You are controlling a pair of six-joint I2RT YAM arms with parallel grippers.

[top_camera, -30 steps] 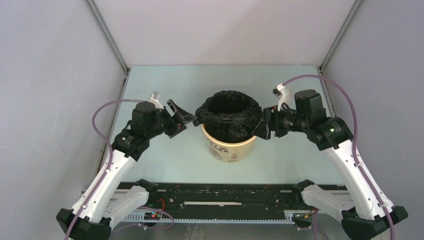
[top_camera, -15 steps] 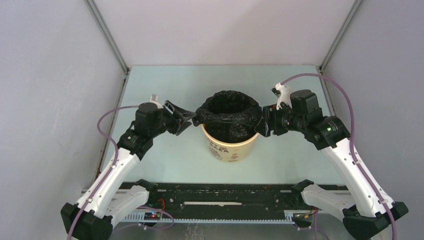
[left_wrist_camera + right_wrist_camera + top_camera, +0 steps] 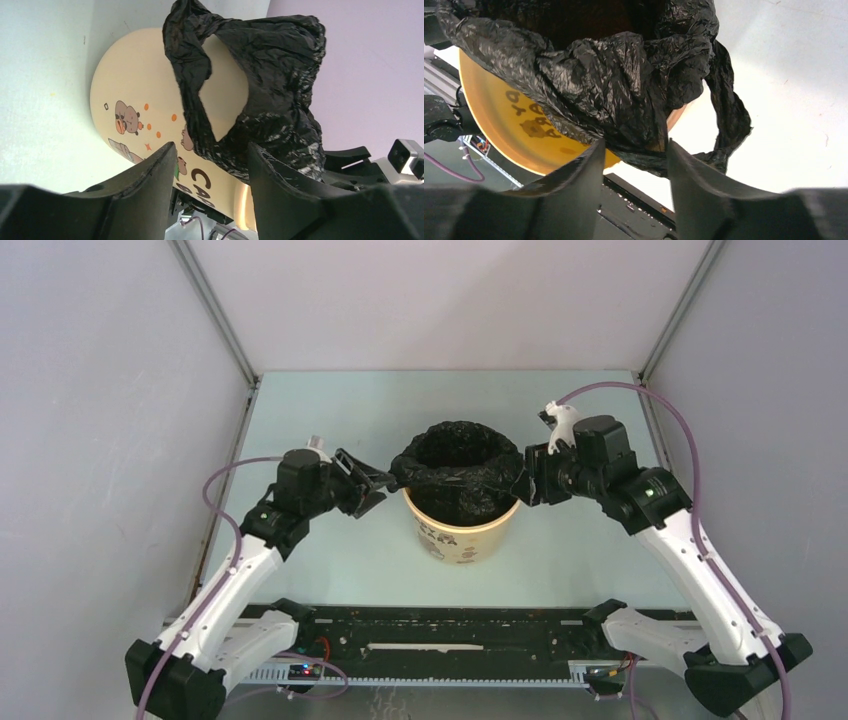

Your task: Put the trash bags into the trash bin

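Note:
The pale yellow trash bin (image 3: 462, 536) with bear pictures stands mid-table. The black trash bag (image 3: 457, 468) lines it, its crinkled rim folded over the bin's top edge. My left gripper (image 3: 378, 483) is open right beside the bag's left rim; in the left wrist view the bag (image 3: 270, 90) and a loop handle (image 3: 192, 75) hang just ahead of the open fingers (image 3: 145, 185), over the bin (image 3: 145, 100). My right gripper (image 3: 527, 486) is open at the bag's right rim; in the right wrist view the bag's folded edge (image 3: 614, 85) reaches the gap between the fingers (image 3: 579, 180), and a handle (image 3: 729, 115) dangles beside the bin (image 3: 514, 130).
Pale green table (image 3: 330, 410) with grey enclosure walls on three sides. A black rail (image 3: 450, 635) with wiring runs along the near edge between the arm bases. Purple cables loop from both wrists.
Both grippers have closed in toward the bag's rim: the left moved right and slightly down, the right moved left. The bag and bin have stayed put.

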